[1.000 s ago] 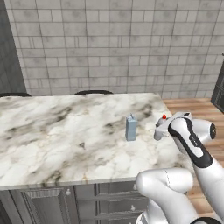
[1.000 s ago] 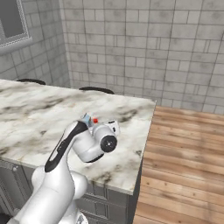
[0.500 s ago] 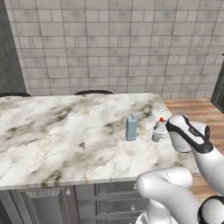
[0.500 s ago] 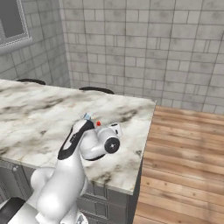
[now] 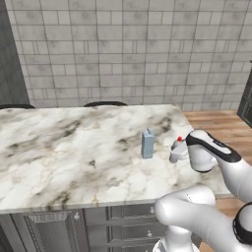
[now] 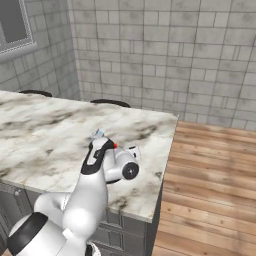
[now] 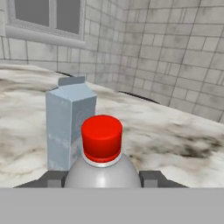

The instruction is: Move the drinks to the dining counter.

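My pincer (image 7: 101, 183) was clamped on the upright bottle (image 7: 102, 151) at lower centre of the hand view, which stood on the marble table (image 5: 74, 152) near its right edge, with the carton (image 5: 147, 143) just beside it, directly beyond along my reach.

No readable text or labels on carton (image 7: 70, 131) or bottle (image 7: 102, 164).
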